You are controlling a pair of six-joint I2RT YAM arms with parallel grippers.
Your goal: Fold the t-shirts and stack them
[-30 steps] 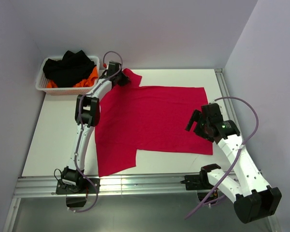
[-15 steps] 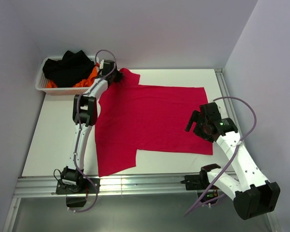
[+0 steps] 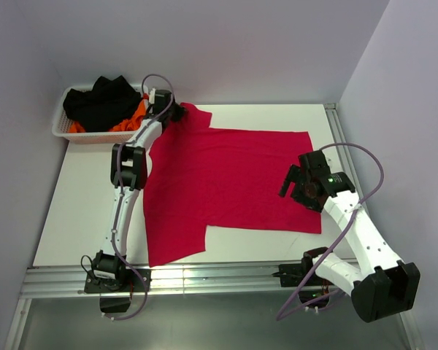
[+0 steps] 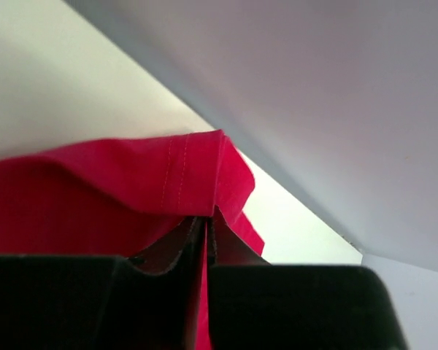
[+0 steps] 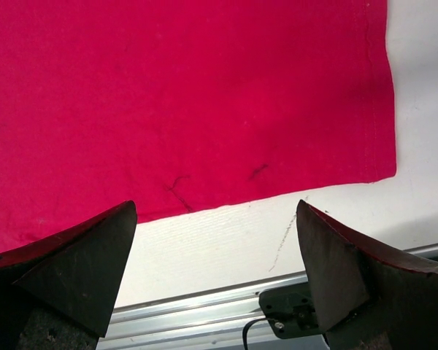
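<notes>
Where spread flat across the white tabletop (image 3: 80, 211), noted the plain crimson red cloth t-shirt (image 3: 233, 182) covering the middle, with one sleeve toward the near edge. Found the left gripper (image 4: 206, 227) closed tight on the raised hem of the far left sleeve, just beside the white plastic mesh basket (image 3: 60, 122) holding black cloth (image 3: 102, 98) and orange cloth (image 3: 135, 117). Recorded the right gripper (image 5: 215, 211) poised over the shirt's near right hem, jaws spread wide, nothing between them.
</notes>
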